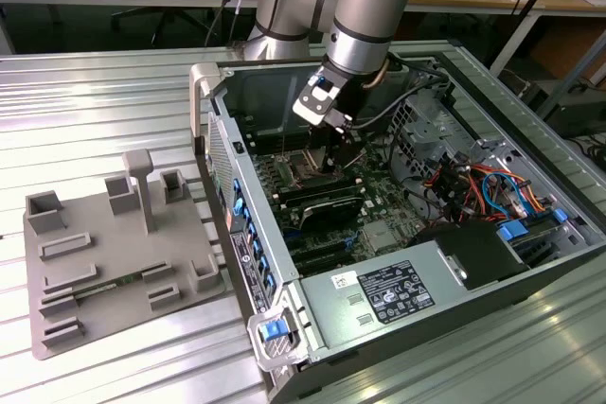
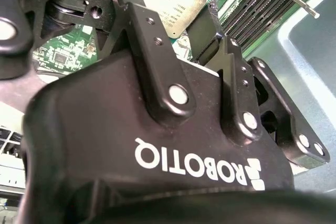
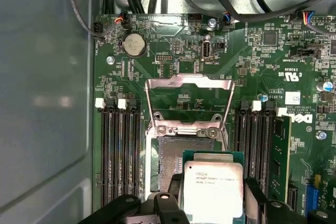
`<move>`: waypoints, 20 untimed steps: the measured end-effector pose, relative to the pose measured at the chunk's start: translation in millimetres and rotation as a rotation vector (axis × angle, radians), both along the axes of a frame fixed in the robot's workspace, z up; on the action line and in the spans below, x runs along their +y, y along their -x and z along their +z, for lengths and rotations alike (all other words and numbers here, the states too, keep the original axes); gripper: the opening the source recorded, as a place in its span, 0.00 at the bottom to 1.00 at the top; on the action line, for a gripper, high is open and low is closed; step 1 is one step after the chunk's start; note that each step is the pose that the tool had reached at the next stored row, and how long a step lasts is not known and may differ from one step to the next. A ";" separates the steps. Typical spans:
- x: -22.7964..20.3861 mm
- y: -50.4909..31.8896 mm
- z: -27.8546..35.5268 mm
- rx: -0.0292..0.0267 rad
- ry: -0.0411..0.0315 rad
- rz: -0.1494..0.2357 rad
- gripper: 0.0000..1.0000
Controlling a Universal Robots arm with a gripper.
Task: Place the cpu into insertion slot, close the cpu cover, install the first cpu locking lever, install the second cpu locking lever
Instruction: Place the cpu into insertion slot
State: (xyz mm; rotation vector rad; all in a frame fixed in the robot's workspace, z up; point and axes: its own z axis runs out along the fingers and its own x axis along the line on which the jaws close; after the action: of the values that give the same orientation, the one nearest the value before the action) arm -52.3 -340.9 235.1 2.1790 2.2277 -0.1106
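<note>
Arm (image 1: 371,7) angled down, jaws clamped on cpu (image 3: 212,190).

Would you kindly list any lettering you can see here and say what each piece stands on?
White brand lettering, upside down, on the gripper body: not quoted.
Print on the cpu face: too small to read.
Label on the power supply: too small to read.
White marks on the circuit board: mostly too small.

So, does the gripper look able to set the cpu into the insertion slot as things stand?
Probably yes: the cpu cover stands swung open, the insertion slot lies bare, and the gripper holds the cpu over it with nothing visible between them.
</note>
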 end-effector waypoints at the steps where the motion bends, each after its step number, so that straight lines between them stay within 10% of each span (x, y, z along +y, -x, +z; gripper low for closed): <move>1: 0.0 0.0 0.0 0.0000 0.0000 -0.005 0.55; 20: 0.0 0.0 -0.3 0.0000 0.0000 -0.083 0.55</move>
State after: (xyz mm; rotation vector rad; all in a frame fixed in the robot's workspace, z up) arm -52.3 -340.9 234.8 2.2715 2.1375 -0.1121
